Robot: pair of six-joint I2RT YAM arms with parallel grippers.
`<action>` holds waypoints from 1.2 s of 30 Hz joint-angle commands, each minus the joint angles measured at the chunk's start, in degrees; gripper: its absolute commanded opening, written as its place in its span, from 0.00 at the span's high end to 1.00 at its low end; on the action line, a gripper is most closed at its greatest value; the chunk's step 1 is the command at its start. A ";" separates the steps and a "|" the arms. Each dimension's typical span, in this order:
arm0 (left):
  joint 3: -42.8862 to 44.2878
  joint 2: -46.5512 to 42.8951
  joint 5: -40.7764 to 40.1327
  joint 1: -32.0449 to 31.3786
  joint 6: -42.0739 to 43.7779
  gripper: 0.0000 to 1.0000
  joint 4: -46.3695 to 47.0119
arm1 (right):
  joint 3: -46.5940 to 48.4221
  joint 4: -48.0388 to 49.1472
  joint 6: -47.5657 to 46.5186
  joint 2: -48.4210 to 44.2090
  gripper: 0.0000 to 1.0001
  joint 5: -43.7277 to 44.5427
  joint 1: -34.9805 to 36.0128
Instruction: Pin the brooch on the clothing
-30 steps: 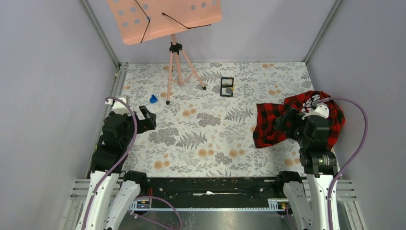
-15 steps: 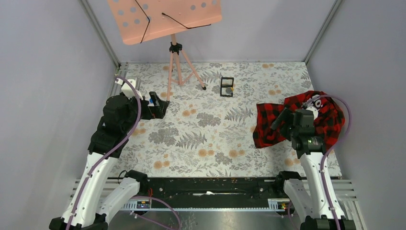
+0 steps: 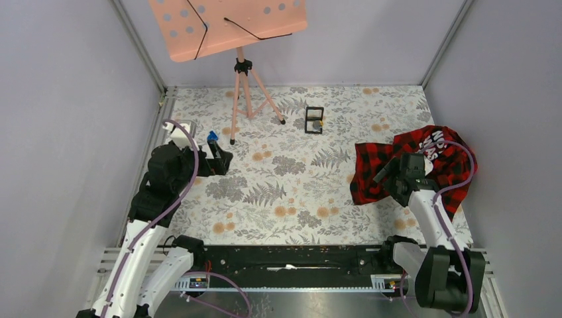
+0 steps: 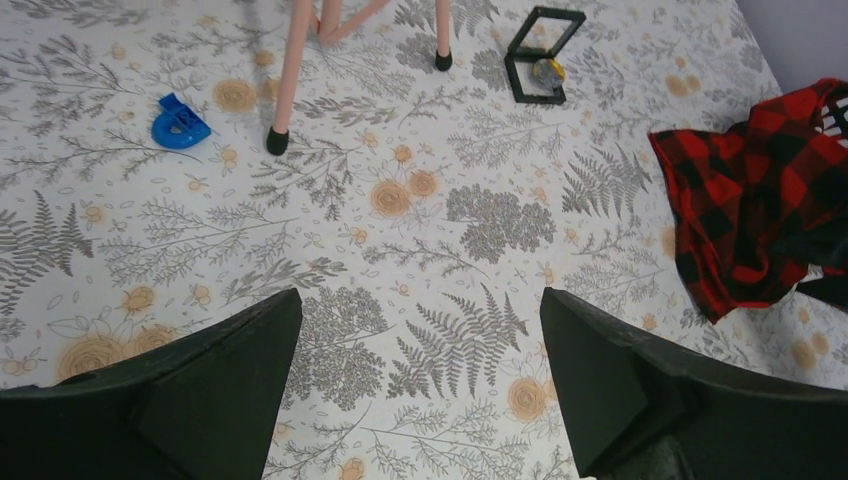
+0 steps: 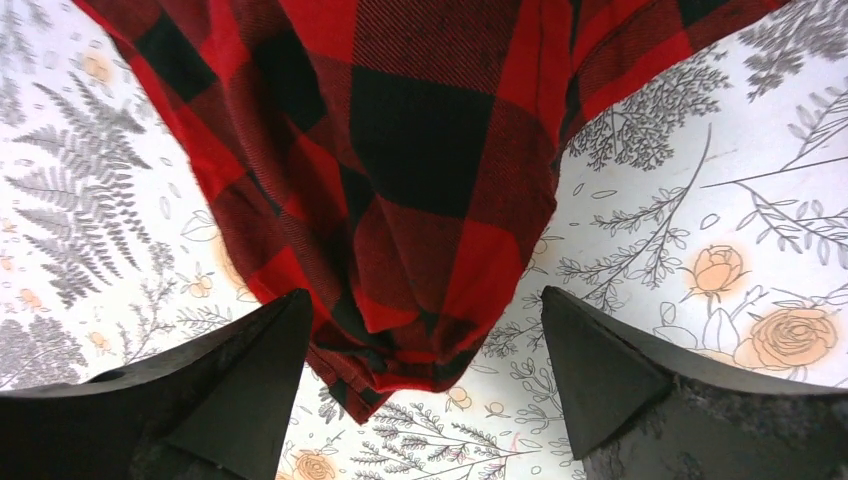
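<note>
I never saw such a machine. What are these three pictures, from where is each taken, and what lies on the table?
Two robot arms stand at the near edge of a flowered table. One picture looks down from above; the other two come from a camera on each wrist, so the black wedges below are its own fingers. On the table: a red-and-black checked shirt at the right, a pink music stand at the back, a small blue object, and a black frame box with the grey brooch in it. Both are open: the left gripper over bare table, the right gripper over the shirt's edge. Nothing is held.
</note>
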 commanded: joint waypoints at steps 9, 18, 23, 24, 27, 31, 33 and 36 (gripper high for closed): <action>-1.02 -1.50 5.93 6.33 -2.10 0.01 5.27 | -1.22 8.66 1.90 7.14 0.94 -8.81 -0.15; -1.27 -0.03 9.89 6.18 -1.15 0.01 5.22 | 2.24 3.06 -4.51 -8.24 1.00 -12.35 -0.08; -0.94 1.35 12.74 2.02 -0.02 0.02 5.41 | 14.74 -8.52 -11.12 -13.79 1.00 -17.00 1.94; -0.99 1.24 12.77 0.57 0.38 0.02 5.44 | 17.22 -10.63 -11.88 -14.02 1.00 -17.52 2.88; -1.21 0.64 13.11 -4.01 1.65 0.02 5.37 | 22.23 -14.44 -12.00 -14.22 1.00 -20.15 7.90; -2.76 -1.80 12.74 -11.69 0.90 0.02 6.40 | 27.12 -15.99 -10.20 -12.45 1.00 -20.46 19.51; -4.73 -4.05 12.41 -15.86 -1.88 0.02 8.81 | 29.19 -15.80 -8.84 -10.81 1.00 -20.42 25.34; -10.77 -7.65 11.58 -23.14 -6.75 0.02 16.60 | 31.93 -15.55 -6.87 -8.15 1.00 -17.41 34.18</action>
